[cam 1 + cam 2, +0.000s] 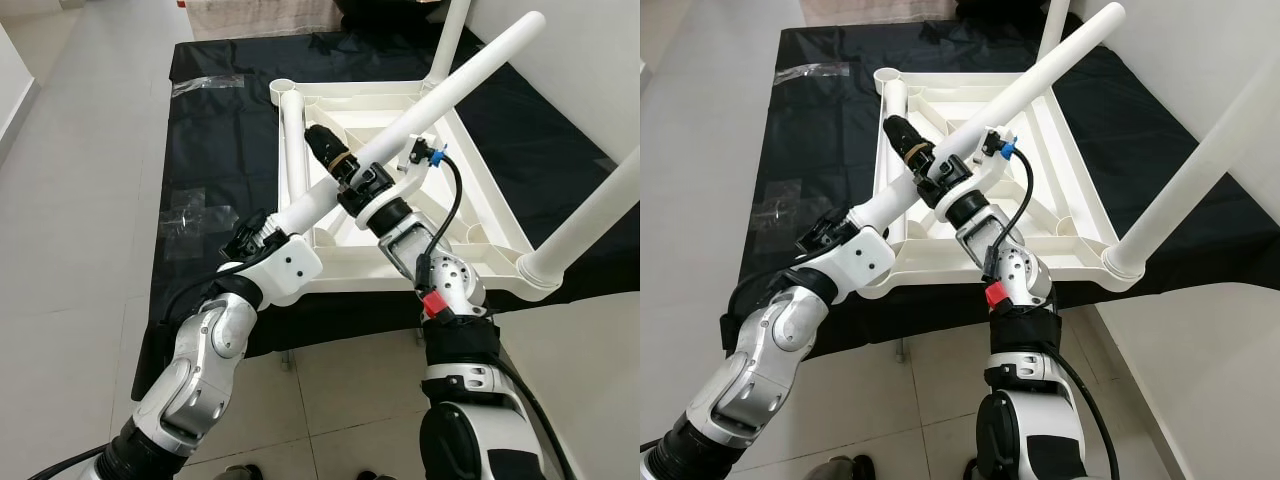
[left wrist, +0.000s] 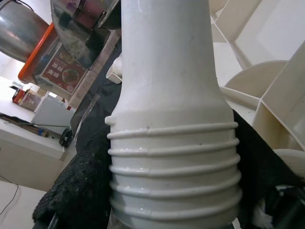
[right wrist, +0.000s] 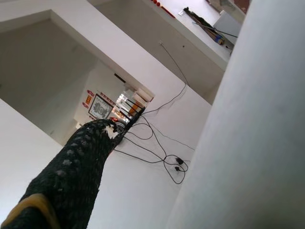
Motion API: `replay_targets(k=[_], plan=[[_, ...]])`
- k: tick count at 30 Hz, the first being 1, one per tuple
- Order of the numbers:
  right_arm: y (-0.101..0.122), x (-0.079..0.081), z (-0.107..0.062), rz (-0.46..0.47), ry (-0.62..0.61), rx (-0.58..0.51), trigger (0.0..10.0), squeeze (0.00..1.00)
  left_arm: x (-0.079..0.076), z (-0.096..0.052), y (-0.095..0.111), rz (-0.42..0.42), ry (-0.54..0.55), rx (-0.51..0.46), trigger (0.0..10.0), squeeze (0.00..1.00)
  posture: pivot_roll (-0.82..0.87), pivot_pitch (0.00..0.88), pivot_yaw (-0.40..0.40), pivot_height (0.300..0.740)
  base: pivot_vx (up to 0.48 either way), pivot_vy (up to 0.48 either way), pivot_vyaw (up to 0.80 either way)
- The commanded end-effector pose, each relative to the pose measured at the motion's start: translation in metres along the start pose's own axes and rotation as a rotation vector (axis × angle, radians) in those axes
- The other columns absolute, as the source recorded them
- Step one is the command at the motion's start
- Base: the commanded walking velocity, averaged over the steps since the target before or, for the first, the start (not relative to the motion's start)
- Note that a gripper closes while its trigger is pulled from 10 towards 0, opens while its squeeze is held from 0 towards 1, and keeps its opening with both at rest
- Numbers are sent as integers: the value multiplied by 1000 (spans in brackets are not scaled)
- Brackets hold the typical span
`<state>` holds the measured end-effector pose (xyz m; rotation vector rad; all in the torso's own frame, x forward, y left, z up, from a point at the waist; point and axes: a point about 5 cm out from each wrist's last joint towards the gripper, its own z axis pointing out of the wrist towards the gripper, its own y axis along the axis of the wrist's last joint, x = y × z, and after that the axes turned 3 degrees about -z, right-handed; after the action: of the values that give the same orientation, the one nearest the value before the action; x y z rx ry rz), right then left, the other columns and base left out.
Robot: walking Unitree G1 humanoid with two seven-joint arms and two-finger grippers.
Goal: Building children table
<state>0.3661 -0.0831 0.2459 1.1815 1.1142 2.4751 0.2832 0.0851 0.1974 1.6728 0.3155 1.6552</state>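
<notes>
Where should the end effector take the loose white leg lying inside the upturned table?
Grip the leg around mid-shaft, coming from above with fingers straddling it crosswise. It lies flat along the table's left rim, so that side is walled; the round, smooth tube suits a pinch across its width, away from its ends.

Both eye views look steeply down from the head onto the same upturned white table frame (image 1: 400, 190) and black sheet (image 1: 210, 150). The left wrist view sits hard against a threaded table leg (image 2: 171, 143); the right wrist view faces upward along that leg toward a ceiling (image 3: 57, 52)
</notes>
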Motion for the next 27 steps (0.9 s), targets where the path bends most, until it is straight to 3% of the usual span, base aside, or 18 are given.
replay_targets(k=[1, 5, 6, 7, 8, 9, 22, 27], plan=[[-2, 5, 4, 0, 30, 13, 10000, 0, -14, -6, 7, 10, -75, -39, 10000, 0, 95, 170, -69, 740, 0, 0, 0], [-2, 3, 3, 0, 29, 17, 10000, 0, -13, -10, 5, 24, -81, -36, 10000, 0, 97, 166, -70, 740, 0, 0, 0], [-2, 3, 2, 2, 32, 20, 4784, 0, -12, -11, 3, 33, -86, -35, 10000, 0, 96, 165, -70, 740, 0, 0, 0], [-2, 2, 2, 8, 34, 22, 4078, 0, -11, -12, 2, 37, -86, -32, 10000, 0, 97, 164, -70, 740, 0, 0, 0], [-2, 2, 1, 12, 37, 24, 588, 0, -11, -13, 1, 37, -87, -30, 10000, 0, 97, 165, -68, 740, 0, 0, 0], [-2, 2, 1, 16, 41, 25, 0, 0, -11, -14, 0, 43, -93, -29, 10000, 0, 96, 164, -69, 740, 0, 0, 0], [-1, 1, -3, 16, 46, 29, 0, 0, -7, -22, -11, 76, -103, -6, 10000, 0, 97, 148, -69, 740, 0, 0, 0], [-2, 3, -2, 5, 58, 35, 0, 0, -8, -22, -15, 36, -111, 28, 10000, 0, 94, 143, -71, 740, 0, 0, 0]])
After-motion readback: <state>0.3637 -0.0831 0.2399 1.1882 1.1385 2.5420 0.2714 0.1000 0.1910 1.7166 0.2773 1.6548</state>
